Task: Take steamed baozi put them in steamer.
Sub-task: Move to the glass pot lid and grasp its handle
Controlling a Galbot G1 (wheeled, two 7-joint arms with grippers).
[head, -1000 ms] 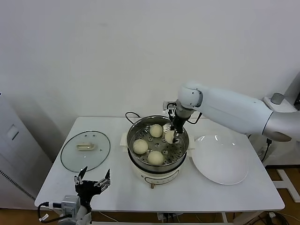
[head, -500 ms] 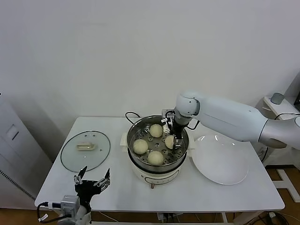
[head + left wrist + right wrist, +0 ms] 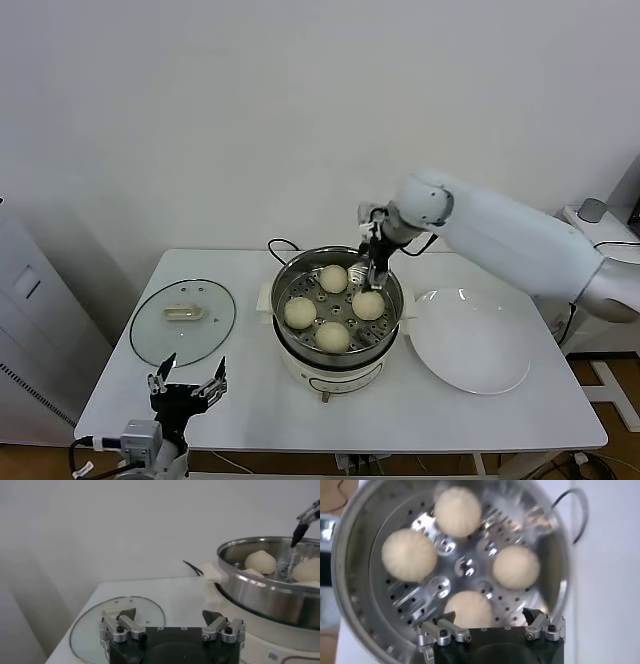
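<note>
Four steamed baozi (image 3: pixel 334 306) sit inside the steamer (image 3: pixel 336 341), spread over its perforated floor and apart from one another; the right wrist view, looking straight down into the basket, shows all four resting free on the holes (image 3: pixel 462 565), a spacing the head view gives only at a slant. The right pincer (image 3: pixel 372 262) hangs over the steamer's far rim with its fingers (image 3: pixel 439 631) spread and nothing between them, the nearest bun lying loose just beneath. The head view shows what surrounds the steamer on the worktop (image 3: pixel 500 420): a white plate (image 3: pixel 470 343) just beside it on the robot's right, a glass lid (image 3: pixel 183 321) lying flat well off on the robot's left, and a black cable (image 3: pixel 279 245) curling behind it. The left pincer (image 3: pixel 186 386) waits above the worktop's near edge, well away from the steamer, released and holding nothing; its own wrist view looks across the lid (image 3: pixel 120 628) to the steamer's shiny wall (image 3: pixel 265 597).
</note>
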